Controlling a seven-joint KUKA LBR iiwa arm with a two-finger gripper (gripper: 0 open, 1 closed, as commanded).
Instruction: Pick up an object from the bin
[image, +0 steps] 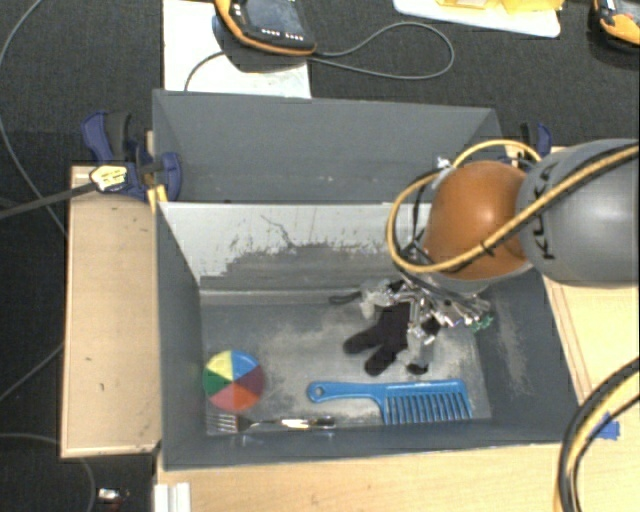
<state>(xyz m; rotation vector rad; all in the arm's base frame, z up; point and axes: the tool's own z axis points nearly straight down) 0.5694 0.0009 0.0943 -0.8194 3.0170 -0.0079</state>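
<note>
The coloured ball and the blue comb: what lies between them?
Camera view: bare bin floor between the coloured ball and blue comb; a fork lies just below that stretch.

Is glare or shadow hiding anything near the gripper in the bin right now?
Camera view: no harsh glare, only pale scuffed sheen on the bin floor. Camera view: the fork glints faintly; the blue comb and coloured disc are evenly lit. Camera view: the gripper shows dark, and the orange cover hides the bin's wall behind it.
</note>
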